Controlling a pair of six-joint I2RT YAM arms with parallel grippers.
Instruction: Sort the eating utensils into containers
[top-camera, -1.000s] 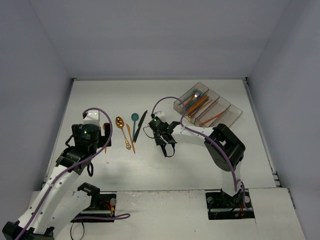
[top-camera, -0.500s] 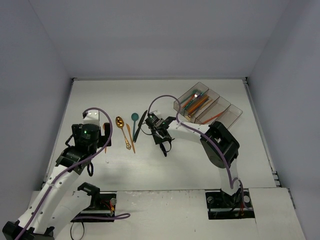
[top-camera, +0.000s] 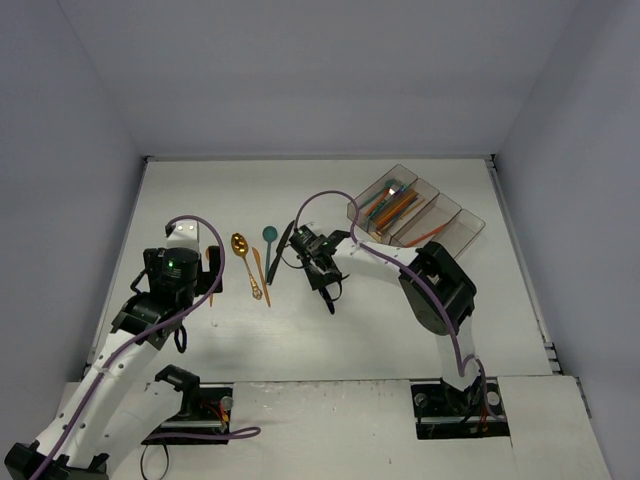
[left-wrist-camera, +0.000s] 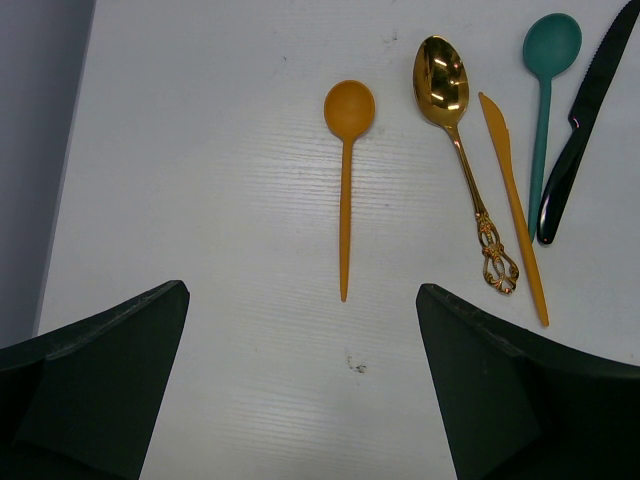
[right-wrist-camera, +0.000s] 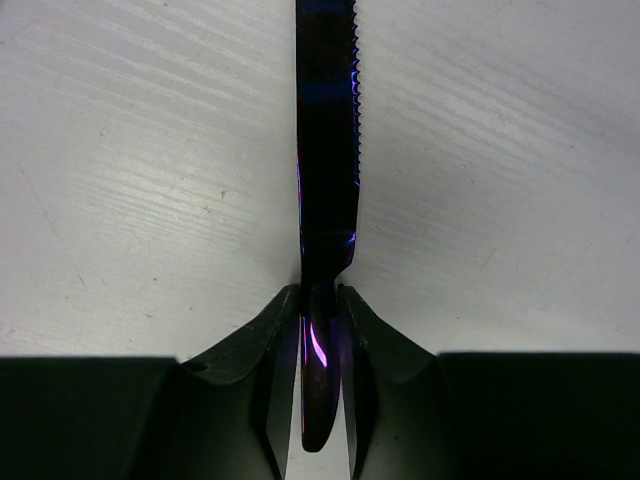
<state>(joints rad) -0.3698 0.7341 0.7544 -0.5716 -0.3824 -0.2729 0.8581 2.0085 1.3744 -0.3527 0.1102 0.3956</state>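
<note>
— On the white table (top-camera: 300, 335), what is the right gripper (right-wrist-camera: 322, 330) doing?

— Its two fingers are pressed together on the handle of the dark knife (right-wrist-camera: 325, 150). That knife lies flat, with its serrated blade pointing away from the wrist. It is the right end of a row: orange spoon (left-wrist-camera: 349, 108), gold spoon (left-wrist-camera: 441, 75), orange knife (left-wrist-camera: 512, 195), teal spoon (left-wrist-camera: 552, 42), then another dark knife just beside it.

— And the other arm?

— The left gripper (left-wrist-camera: 302, 330) hovers over the orange spoon with its fingers wide apart, holding nothing.

— How should the lift go?

— Probably straight up first, so the blade clears the other dark knife. The grip sits high on the handle, but the long blade may still droop or swing, and a slow carry seems wise. The bins (top-camera: 462, 228) stand side by side at the far right, some holding utensils. Turning the knife lengthwise along a bin before letting go should help.
</note>
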